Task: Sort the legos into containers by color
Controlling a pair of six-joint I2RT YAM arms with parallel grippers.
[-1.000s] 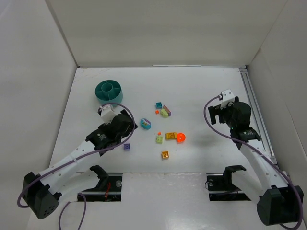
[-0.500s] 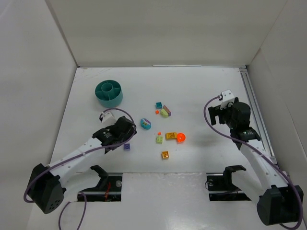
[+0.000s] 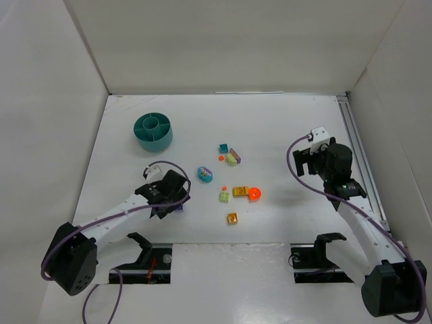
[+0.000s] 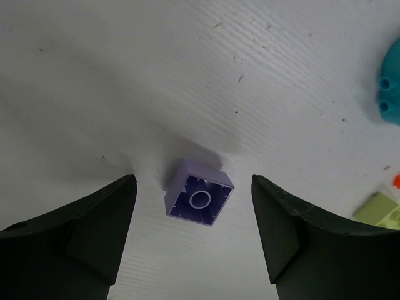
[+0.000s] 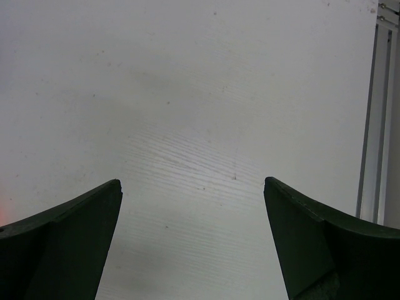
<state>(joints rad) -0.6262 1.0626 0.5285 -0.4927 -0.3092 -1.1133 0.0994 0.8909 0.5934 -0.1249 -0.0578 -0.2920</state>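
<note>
Brick (image 4: 199, 200), purple, hollow side up, lower centre of L-wrist frame: sits btwn spread fingers (image 4: 94, 231) of left gripper (image 4: 192, 181), touching neither, faces skewed to pads; right gripper (image 5: 190, 187) likewise spread, well apart.

In the left wrist view, both fingers (image 4: 81, 240) of the left pincer (image 4: 192, 186) run off the bottom edge. At the right edge a teal piece (image 4: 391, 78), a lime brick (image 4: 380, 211) and an orange bit (image 4: 397, 181) are each cut off. From above, that pincer and its wrist cover the purple brick (image 4: 200, 199), which hardly shows there. The right pincer (image 5: 192, 187) has its fingers (image 5: 59, 244) cropped likewise, and a metal rail (image 5: 375, 106) is clipped at the right. The bowl (image 3: 154, 142) hides part of its compartment floors behind its near wall.
</note>
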